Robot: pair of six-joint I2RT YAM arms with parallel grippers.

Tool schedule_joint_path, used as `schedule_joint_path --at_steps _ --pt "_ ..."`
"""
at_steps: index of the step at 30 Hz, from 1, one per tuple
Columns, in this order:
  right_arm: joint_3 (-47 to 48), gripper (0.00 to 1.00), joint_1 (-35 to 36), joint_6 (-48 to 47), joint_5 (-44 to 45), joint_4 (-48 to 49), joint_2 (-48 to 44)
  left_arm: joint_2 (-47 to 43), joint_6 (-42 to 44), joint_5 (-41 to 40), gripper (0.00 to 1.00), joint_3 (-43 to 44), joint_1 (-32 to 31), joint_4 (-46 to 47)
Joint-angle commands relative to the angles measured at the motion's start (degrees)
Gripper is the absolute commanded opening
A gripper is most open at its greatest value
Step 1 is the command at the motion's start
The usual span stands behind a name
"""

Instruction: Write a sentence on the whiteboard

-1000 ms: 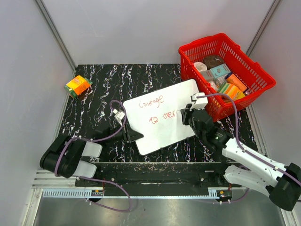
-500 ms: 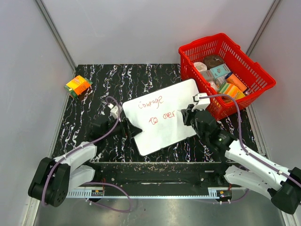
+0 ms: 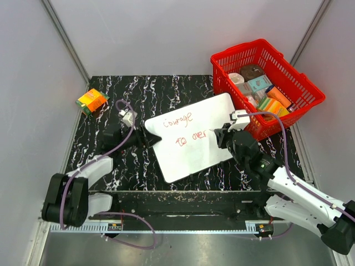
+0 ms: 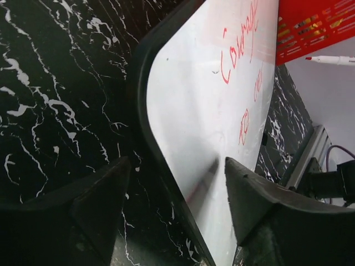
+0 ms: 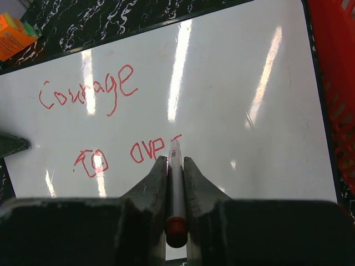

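The whiteboard [image 3: 191,160] lies tilted on the black marbled table. The sentence [image 3: 183,128] on it is red handwriting, "courage" above "to over". My right gripper [image 3: 219,134] is shut on a white marker with a red end [image 5: 176,183], its tip on the board just right of "over" [image 5: 148,151]. My left gripper [image 3: 148,138] stands open at the board's left edge. In the left wrist view that black edge [image 4: 145,105] runs between the fingers [image 4: 105,188], one over the table and one over the whiteboard [image 4: 194,100]. The marker [image 4: 333,59] shows far off there.
A red basket [image 3: 236,49] full of boxes and jars stands at the back right, touching the board's right corner. An orange box [image 3: 91,101] lies at the table's back left. Grey walls close in the table on three sides.
My left gripper has opened, let go of the board's near-left edge and moved back and left along that edge. The right gripper with the marker has barely moved.
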Motion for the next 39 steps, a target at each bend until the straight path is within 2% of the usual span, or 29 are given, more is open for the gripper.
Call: schedule_joint_path --at_steps 1,2,5,6,8,9,11,16,30,39 --pt "-0.3 0.00 -0.4 0.4 -0.4 -0.4 -1.4 5.0 1.3 9.6 0.67 5.1 1.7 7.2" --pt "-0.3 0.00 -0.5 0.5 -0.4 -0.5 -1.4 5.8 1.1 11.1 0.56 5.5 2.2 8.7" --pt "0.0 0.00 -0.4 0.5 -0.3 -1.3 -1.4 7.9 -0.3 15.5 0.36 5.4 4.1 14.4" --pt "-0.1 0.00 -0.5 0.5 -0.2 -1.6 -1.7 8.2 0.4 16.3 0.21 5.4 4.5 14.8" --pt "-0.2 0.00 -0.5 0.5 -0.2 -1.9 -2.0 8.0 1.9 17.5 0.13 5.6 5.4 14.0" --pt "-0.2 0.00 -0.5 0.5 -0.2 -1.9 -2.1 7.8 4.4 18.0 0.05 5.6 5.5 12.9" --pt "-0.3 0.00 -0.4 0.5 -0.4 -1.9 -1.9 6.2 8.1 17.4 0.00 6.4 5.8 7.7" --pt "-0.2 0.00 -0.4 0.4 -1.3 -1.2 -0.8 2.9 13.7 15.1 0.00 7.1 6.6 1.1" --pt "-1.2 0.00 -0.4 -0.3 -3.0 3.0 1.6 3.1 18.6 11.5 0.00 5.5 7.2 -3.4" --pt "-1.3 0.00 -0.5 -0.6 -2.2 6.3 4.7 3.1 18.5 10.5 0.00 5.6 7.2 -3.6"
